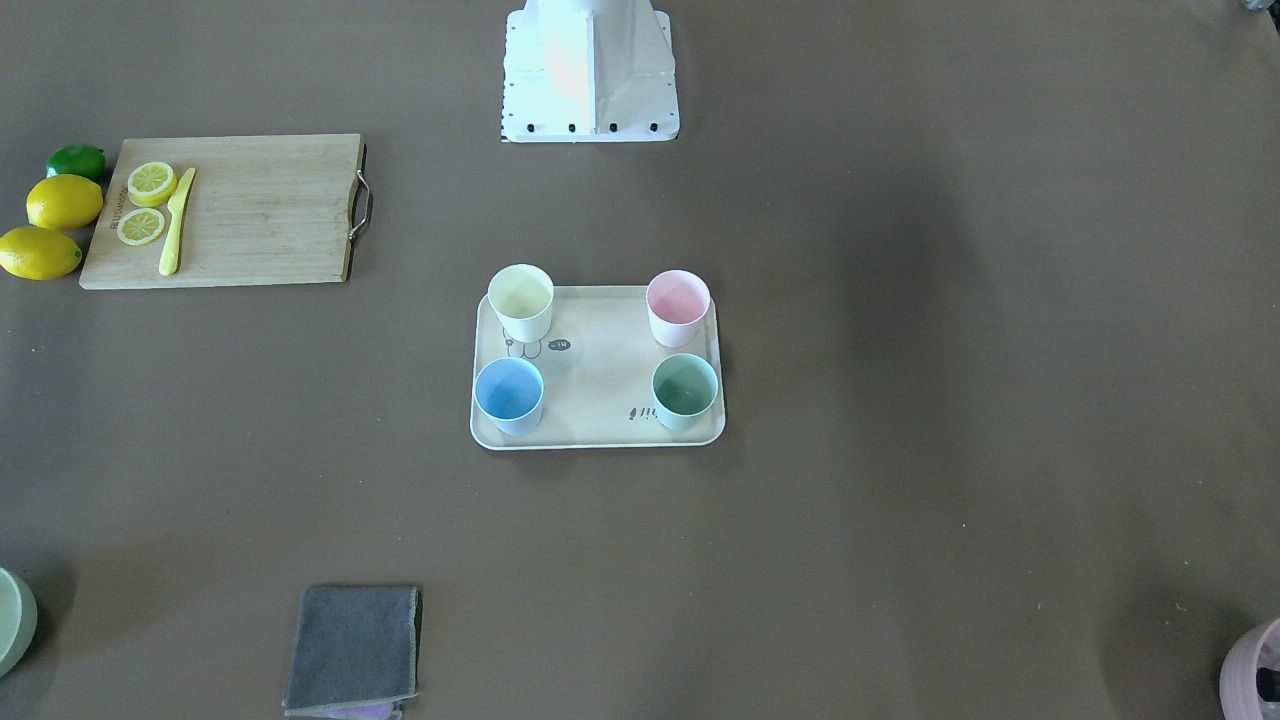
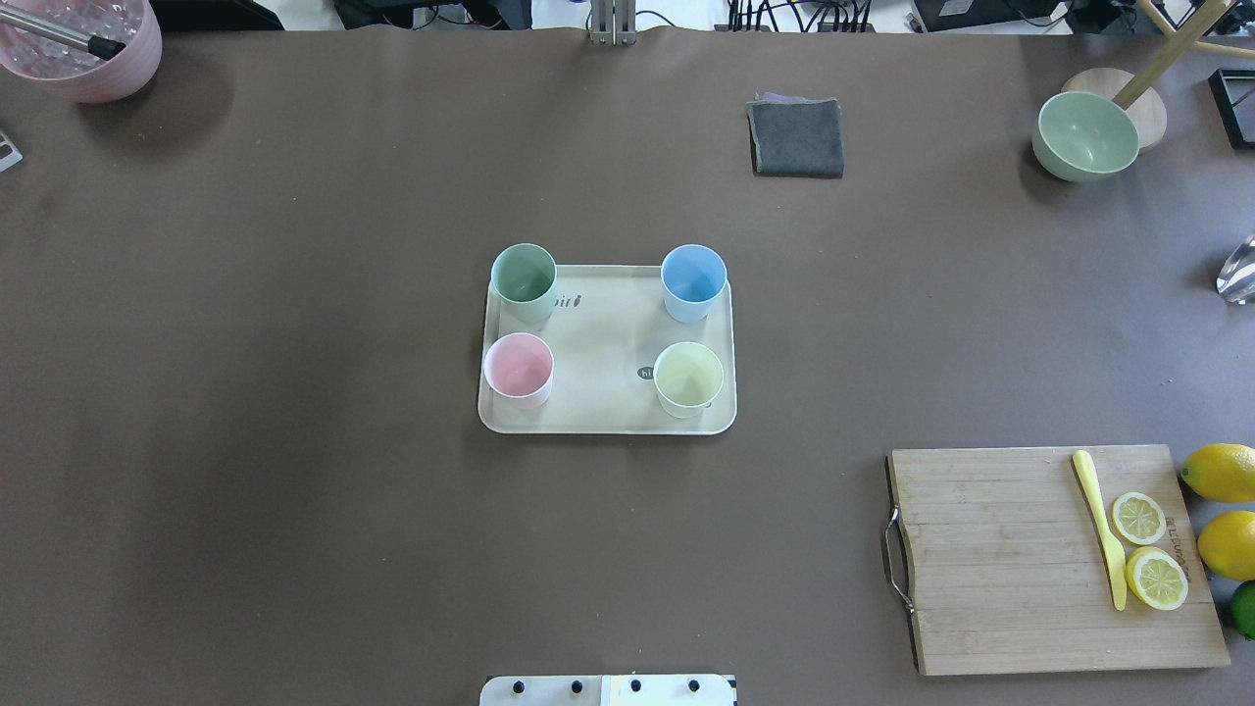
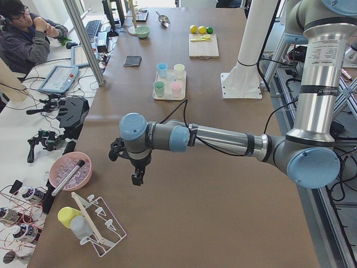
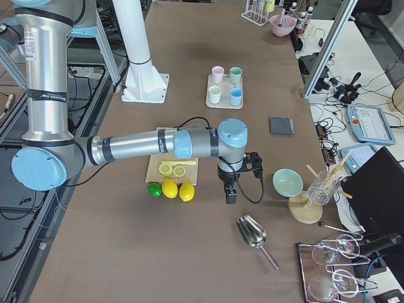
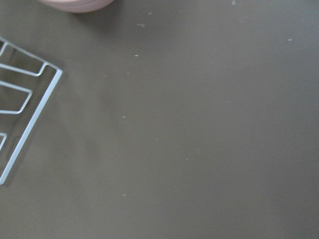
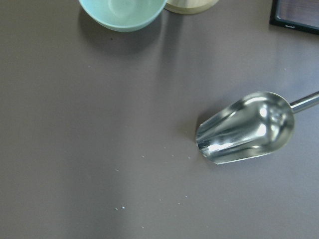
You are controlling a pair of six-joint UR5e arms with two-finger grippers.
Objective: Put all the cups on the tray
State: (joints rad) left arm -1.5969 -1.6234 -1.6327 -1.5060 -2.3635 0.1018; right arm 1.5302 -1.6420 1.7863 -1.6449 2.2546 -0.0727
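Observation:
The cream tray (image 2: 603, 343) lies at the table's middle; it also shows in the front view (image 1: 600, 395). All four cups stand upright on it, one at each corner: mint green (image 2: 524, 279), blue (image 2: 693, 281), pink (image 2: 519, 369) and yellow (image 2: 688, 378). My left gripper (image 3: 136, 178) hangs over bare table far from the tray, near the table's left end. My right gripper (image 4: 231, 197) hangs over bare table near the right end, beside the lemons. Both show only in the side views, so I cannot tell whether they are open or shut.
A wooden cutting board (image 2: 1049, 559) with lemon slices and a yellow knife lies at the near right, with whole lemons (image 2: 1221, 471) beside it. A grey cloth (image 2: 796, 137), a green bowl (image 2: 1084, 135) and a pink bowl (image 2: 83, 44) stand at the far side. A metal scoop (image 6: 244, 129) lies under my right wrist, a wire rack (image 5: 20, 104) under my left.

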